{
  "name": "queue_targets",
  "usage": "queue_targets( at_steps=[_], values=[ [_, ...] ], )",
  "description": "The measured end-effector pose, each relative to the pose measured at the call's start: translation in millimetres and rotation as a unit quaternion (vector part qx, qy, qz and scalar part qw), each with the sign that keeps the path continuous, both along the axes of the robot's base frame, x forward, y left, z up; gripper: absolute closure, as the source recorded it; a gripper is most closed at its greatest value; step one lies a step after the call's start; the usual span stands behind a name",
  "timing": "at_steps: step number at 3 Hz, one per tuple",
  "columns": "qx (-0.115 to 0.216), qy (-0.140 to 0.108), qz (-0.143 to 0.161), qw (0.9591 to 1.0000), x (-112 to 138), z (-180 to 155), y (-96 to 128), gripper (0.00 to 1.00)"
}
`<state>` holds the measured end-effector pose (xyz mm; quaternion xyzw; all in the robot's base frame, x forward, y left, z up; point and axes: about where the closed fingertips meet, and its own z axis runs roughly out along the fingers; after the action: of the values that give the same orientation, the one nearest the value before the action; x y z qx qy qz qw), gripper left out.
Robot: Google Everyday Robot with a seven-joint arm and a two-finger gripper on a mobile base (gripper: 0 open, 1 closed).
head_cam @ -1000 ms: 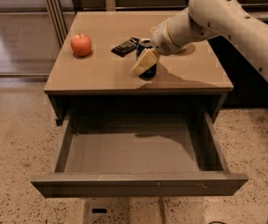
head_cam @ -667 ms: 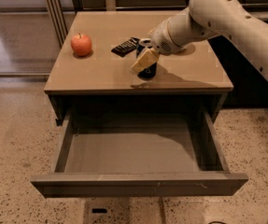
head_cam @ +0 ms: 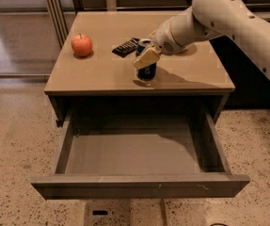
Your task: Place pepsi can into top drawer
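Note:
The pepsi can (head_cam: 146,72) is dark blue and stands upright near the front middle of the tan cabinet top (head_cam: 191,74). My gripper (head_cam: 146,55) reaches in from the right. It is closing around the can's upper part, and one tan finger (head_cam: 146,58) crosses the front of the can. The can's base is at or just above the cabinet top. The top drawer (head_cam: 139,185) is pulled fully open below, and its grey inside holds nothing.
A red apple (head_cam: 82,44) sits at the left of the cabinet top. A black snack bar wrapper (head_cam: 125,47) lies just behind and left of the can. My white arm (head_cam: 228,13) crosses the right side. Speckled floor surrounds the cabinet.
The gripper and the can have shifted very slightly to the left. The drawer, the apple and the wrapper have not moved.

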<state>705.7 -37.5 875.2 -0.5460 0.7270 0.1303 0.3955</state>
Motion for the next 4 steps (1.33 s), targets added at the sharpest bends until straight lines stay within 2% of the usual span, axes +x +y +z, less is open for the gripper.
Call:
queue_targets(
  at_steps=[1, 2, 3, 4],
  values=[
    [0.0, 0.0, 0.0, 1.0, 0.0, 0.0, 0.0, 0.89],
    [0.001, 0.0, 0.003, 1.0, -2.7, 3.0, 0.8, 1.0],
    [0.023, -0.009, 0.064, 0.9977, -58.3, 30.4, 6.8, 1.0],
    [0.039, -0.004, 0.125, 0.9914, -106.7, 50.1, 8.7, 1.0]
  ],
)
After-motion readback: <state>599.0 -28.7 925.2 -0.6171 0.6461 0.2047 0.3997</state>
